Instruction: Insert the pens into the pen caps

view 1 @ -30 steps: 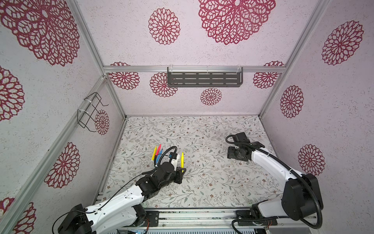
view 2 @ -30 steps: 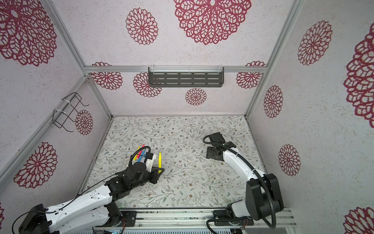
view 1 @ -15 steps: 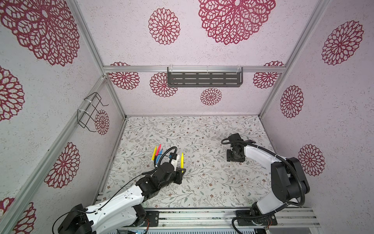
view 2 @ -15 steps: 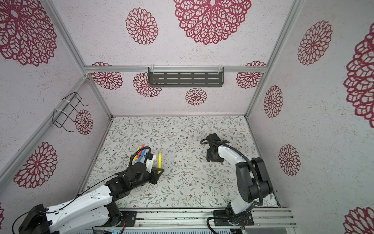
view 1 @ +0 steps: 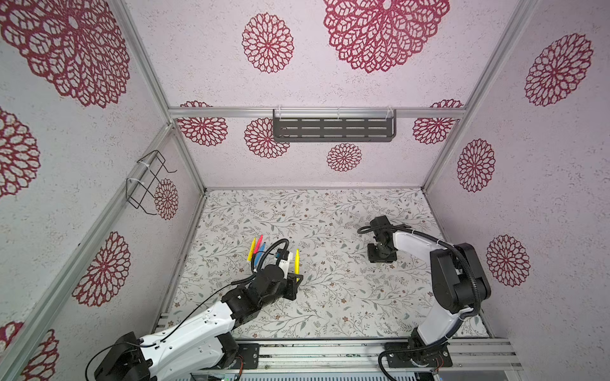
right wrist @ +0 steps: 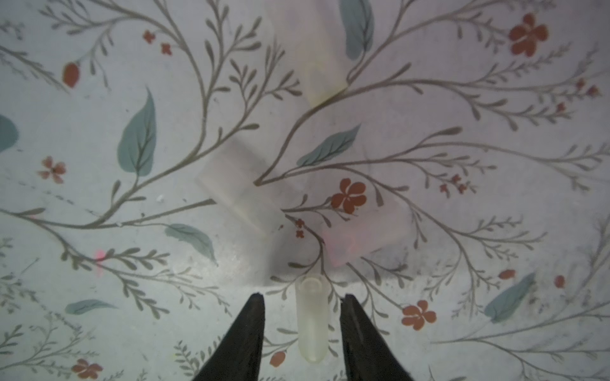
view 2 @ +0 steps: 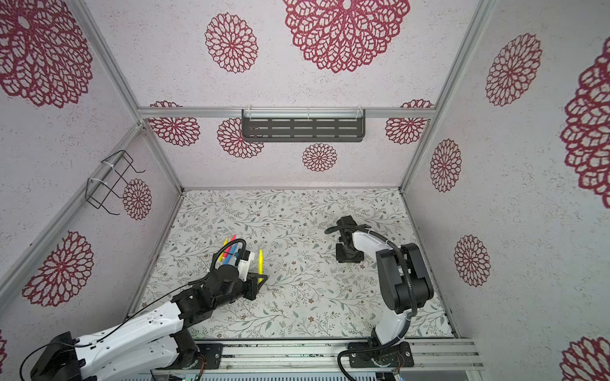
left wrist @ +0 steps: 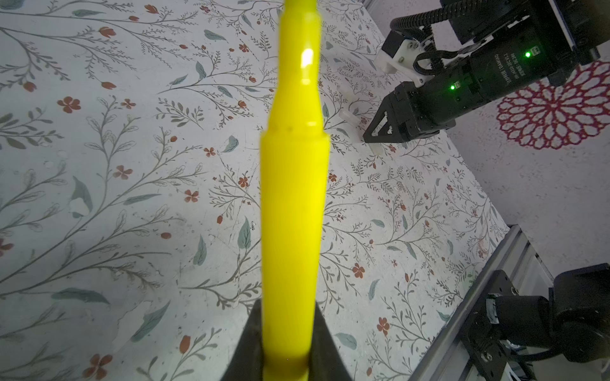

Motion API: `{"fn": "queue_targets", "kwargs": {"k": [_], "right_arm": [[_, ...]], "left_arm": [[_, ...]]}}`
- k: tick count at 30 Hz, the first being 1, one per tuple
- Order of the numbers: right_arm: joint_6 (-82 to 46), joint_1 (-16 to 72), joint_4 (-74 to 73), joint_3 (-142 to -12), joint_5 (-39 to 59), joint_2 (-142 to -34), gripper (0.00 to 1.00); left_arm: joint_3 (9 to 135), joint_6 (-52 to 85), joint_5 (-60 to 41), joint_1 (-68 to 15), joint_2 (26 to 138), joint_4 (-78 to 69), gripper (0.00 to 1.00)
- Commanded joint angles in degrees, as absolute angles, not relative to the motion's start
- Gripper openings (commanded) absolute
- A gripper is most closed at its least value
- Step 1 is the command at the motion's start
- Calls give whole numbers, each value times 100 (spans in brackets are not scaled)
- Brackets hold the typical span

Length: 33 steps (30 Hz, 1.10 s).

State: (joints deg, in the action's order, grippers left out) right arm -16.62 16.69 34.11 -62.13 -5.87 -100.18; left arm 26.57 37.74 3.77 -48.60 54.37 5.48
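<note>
My left gripper (view 1: 298,280) (view 2: 261,279) is shut on a yellow pen (view 1: 297,262) (view 2: 260,260) that stands upright above the mat. In the left wrist view the yellow pen (left wrist: 293,198) rises from between the shut gripper (left wrist: 287,346). Three more pens (view 1: 255,250), yellow, red and blue, lie close together just behind my left wrist. My right gripper (view 1: 381,260) (view 2: 349,259) points down at the mat on the right. In the right wrist view a clear pen cap (right wrist: 312,323) lies between the open gripper (right wrist: 302,297), with a gap on each side.
Other translucent caps (right wrist: 241,188) (right wrist: 323,66) and a pinkish one (right wrist: 359,237) lie just beyond the right gripper. A dark shelf (view 1: 333,128) hangs on the back wall and a wire basket (view 1: 147,181) on the left wall. A metal rail (view 1: 330,353) runs along the front.
The right arm has folded in and brought its gripper down over the caps, and its jaws have narrowed. The left arm and the yellow pen have stayed still.
</note>
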Motion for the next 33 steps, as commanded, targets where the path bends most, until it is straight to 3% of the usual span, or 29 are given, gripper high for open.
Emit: {"fn": "queue_targets", "kwargs": {"k": [1,14,23,28,33], "right_arm": [[-1541,1634,3542,-6363,-701,-10057,41],[-1520,1634,3399,-6149,-721,-10220,32],[-1547,1643,3243,-5834,-595,-10051,14],[-1592,1676,3240,-5698,-415,-9626,6],[-1820,1840,2844,-5500,280,-8462,1]], "left_arm": [[2647,3788,444,-4860,5426,494,0],[2631,3805,449,-4856,5379,519,0],[2663,3797,423,-4859,5379,527,0],[2674,3745,333,-4863,5430,420,0],[2716,3651,148,-4885,5592,213,0]]}}
